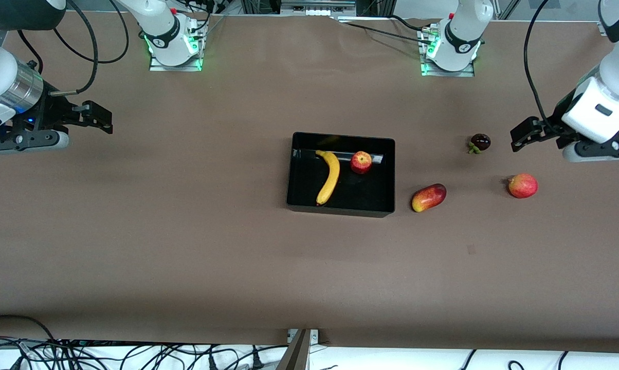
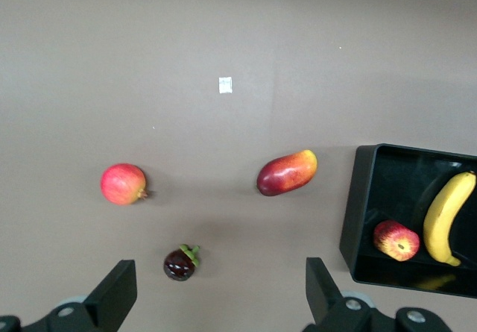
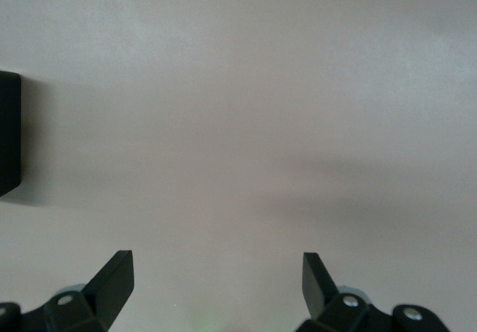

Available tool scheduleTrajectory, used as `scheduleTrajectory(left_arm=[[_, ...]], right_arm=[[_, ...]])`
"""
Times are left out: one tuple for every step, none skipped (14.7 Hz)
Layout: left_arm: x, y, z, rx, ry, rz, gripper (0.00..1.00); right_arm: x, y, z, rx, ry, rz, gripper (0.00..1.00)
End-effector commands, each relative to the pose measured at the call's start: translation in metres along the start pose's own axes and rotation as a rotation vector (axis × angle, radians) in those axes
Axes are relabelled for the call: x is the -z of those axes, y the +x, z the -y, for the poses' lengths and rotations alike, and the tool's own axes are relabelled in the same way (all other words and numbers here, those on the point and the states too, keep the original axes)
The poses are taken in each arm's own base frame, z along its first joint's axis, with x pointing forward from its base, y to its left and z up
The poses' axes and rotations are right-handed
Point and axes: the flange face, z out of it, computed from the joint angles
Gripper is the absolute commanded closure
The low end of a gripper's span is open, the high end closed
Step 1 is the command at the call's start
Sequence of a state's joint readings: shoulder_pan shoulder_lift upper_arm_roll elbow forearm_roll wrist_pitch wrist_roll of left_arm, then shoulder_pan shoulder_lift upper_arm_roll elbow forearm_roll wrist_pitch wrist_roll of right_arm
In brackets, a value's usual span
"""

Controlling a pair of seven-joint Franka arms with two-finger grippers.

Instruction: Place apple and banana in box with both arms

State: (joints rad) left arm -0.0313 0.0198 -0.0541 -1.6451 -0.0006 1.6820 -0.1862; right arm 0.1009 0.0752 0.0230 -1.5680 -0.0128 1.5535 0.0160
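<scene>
The black box [image 1: 386, 177] stands mid-table. The yellow banana [image 1: 330, 176] and the small red apple [image 1: 361, 162] lie inside it, side by side. In the left wrist view the box [image 2: 358, 213] holds the apple [image 2: 396, 240] and banana [image 2: 449, 217]. My left gripper [image 1: 520, 134] is open and empty, up in the air at the left arm's end of the table, above the table beside a small dark fruit; it shows in its wrist view [image 2: 220, 291]. My right gripper [image 1: 96, 117] is open and empty over bare table at the right arm's end [image 3: 216, 283]. A box corner [image 3: 9, 134] shows there.
Outside the box lie an oblong red-yellow mango-like fruit [image 1: 429, 197] [image 2: 287, 173], a round red-orange fruit [image 1: 523, 185] [image 2: 124, 183] and a small dark mangosteen-like fruit with green leaves [image 1: 479, 142] [image 2: 180, 263]. A small white mark [image 2: 226, 85] is on the table.
</scene>
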Motion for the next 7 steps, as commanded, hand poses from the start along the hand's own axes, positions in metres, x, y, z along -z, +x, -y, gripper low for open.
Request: scheduleTrajectory(left_arm=[[-0.0030, -0.0191, 0.0037, -0.020, -0.010, -0.007, 0.00], [-0.0034, -0.0204, 0.0055, -0.029, 0.027, 0.009, 0.00], [-0.0059, -0.0235, 0.0051, -0.037, 0.049, 0.046, 0.00], [-0.0030, -0.0254, 0.0018, -0.043, 0.048, 0.054, 0.00], [-0.0022, -0.0266, -0.0016, -0.048, 0.047, 0.054, 0.00], [-0.0031, -0.0259, -0.0001, -0.047, 0.047, 0.056, 0.00], [-0.0039, -0.0256, -0.0003, -0.047, 0.046, 0.058, 0.00]], right_arm=[[0.0048, 0.0004, -0.0005, -0.007, 0.004, -0.008, 0.00], [0.0048, 0.0004, -0.0005, -0.007, 0.004, -0.008, 0.00], [0.0048, 0.0004, -0.0005, -0.007, 0.004, -0.008, 0.00], [0.0048, 0.0004, -0.0005, -0.007, 0.004, -0.008, 0.00], [0.0048, 0.0004, -0.0005, -0.007, 0.004, -0.008, 0.00], [0.0048, 0.0004, -0.0005, -0.007, 0.004, -0.008, 0.00], [0.0048, 0.0004, -0.0005, -0.007, 0.004, -0.008, 0.00]])
